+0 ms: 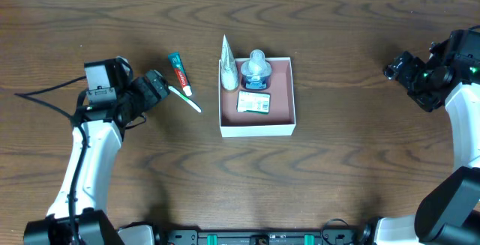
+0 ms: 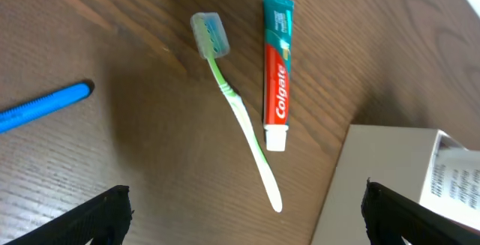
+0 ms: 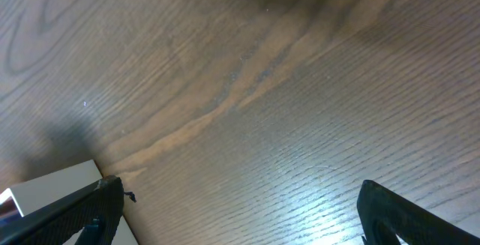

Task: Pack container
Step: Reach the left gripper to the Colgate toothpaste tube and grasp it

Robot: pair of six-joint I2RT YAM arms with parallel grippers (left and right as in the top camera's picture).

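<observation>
Packing half done on a dark wood tabletop: the container [image 1: 279, 95] sits at the centre, already holding a clear-capped bottle [image 1: 256, 70], a small labelled box [image 1: 253, 103] and a white pointed packet [image 1: 228, 65] that rises along its left wall. A toothpaste tube [image 2: 277, 80] and a green toothbrush [image 2: 236, 118] lie outside on the wood, between the container and the left jaws, which stand spread wide and empty just short of them. The right jaws, equally spread and holding nothing, hang over bare wood well off to the other side.

The likely trouble lies with the toothbrush. It is thin and flat against the tabletop, so jaws coming down on it may scrape the wood or close over it without lifting it. The tube's cap rests just beside the brush handle, so a grasp aimed at one could nudge or drag the other. The brush's handle end also points toward the container's near wall. A sideways push there could shove the light cardboard box across the tabletop or out of square.

Inside, the free floor appears to be at the front and right. A drop made too close to the left wall could topple the pointed packet or knock the bottle. A blue stick-like item [image 2: 45, 104] shows only in the left wrist view, at the far side from the container. The overhead view does not show it, so it risks being swept aside or simply left unpacked.
</observation>
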